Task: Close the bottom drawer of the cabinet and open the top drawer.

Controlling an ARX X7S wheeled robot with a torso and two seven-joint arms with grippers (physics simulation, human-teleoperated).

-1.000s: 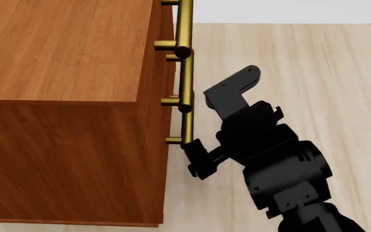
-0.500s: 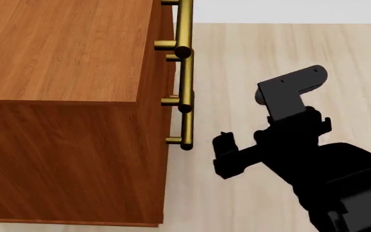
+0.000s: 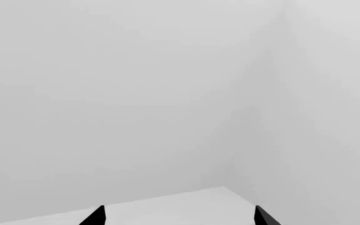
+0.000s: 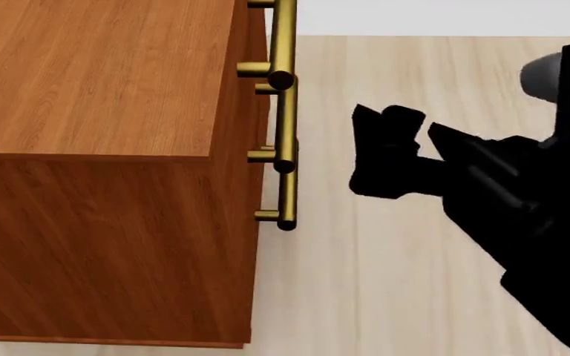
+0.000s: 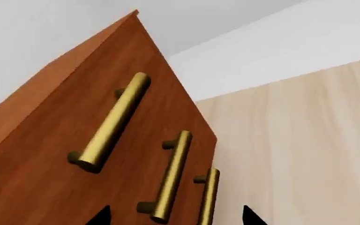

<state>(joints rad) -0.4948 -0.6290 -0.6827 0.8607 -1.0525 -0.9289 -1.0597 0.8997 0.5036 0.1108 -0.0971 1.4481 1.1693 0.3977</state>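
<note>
The cabinet [image 4: 107, 148] is stood on pale plank flooring [image 4: 404, 282] before white walls [image 3: 136, 93]. The right gripper [image 4: 389, 152], at its 3 o'clock, is released; the left jaws too.

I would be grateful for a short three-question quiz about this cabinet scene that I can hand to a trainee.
1. True or false: the right gripper is clamped on a handle of the cabinet.
2. Multiple choice: in the right wrist view, how many brass bar handles show on the cabinet front? A) one B) two C) three
3. Fill in: the left wrist view shows only the left gripper tips against plain grey ____.

Key
1. False: it hangs clear of the handles, over the pale wood floor.
2. C: top drawer, middle, then bottom drawer.
3. Walls.
</note>
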